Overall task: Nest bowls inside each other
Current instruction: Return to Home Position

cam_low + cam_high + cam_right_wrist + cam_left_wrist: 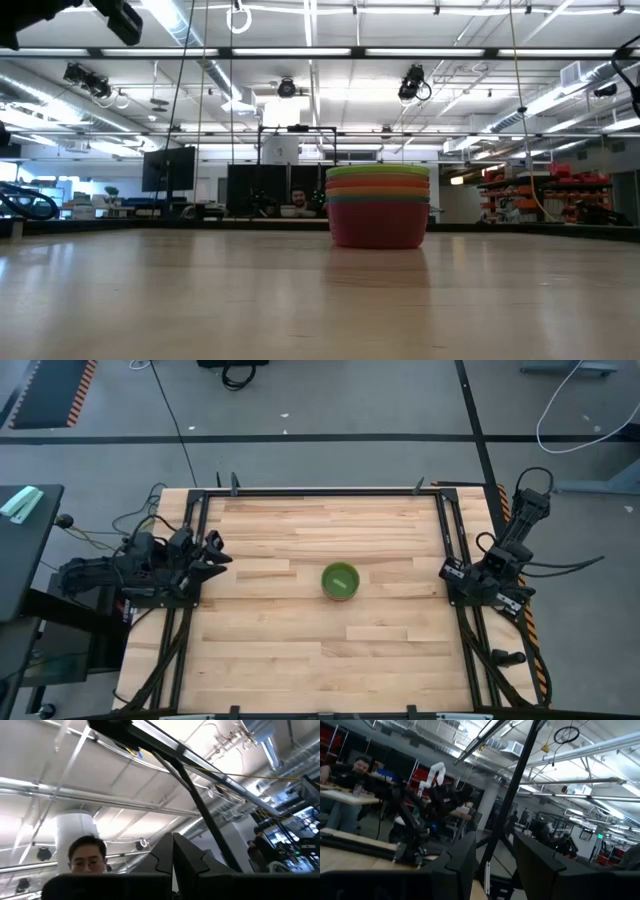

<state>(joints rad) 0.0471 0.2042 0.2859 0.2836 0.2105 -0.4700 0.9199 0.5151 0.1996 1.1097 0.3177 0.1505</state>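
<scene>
The bowls stand nested in one stack at the middle of the table (pixel 340 581), its base on the wood. From above only the green top bowl shows. In the low view the stack (pixel 378 205) shows a pink-red bowl at the bottom, with thin blue, orange and yellow rims and the green rim above it. My left gripper (pixel 214 551) is raised at the table's left edge, open, its fingers apart in the left wrist view (pixel 492 865). My right gripper (pixel 452 571) is at the right edge, shut (pixel 173 867). Both are far from the stack.
A black metal frame runs along the table's edges (pixel 320 491). Bare wood lies all round the stack (pixel 300 650). People sit in the room beyond the table (pixel 355 770), and another person shows in the right wrist view (pixel 87 852).
</scene>
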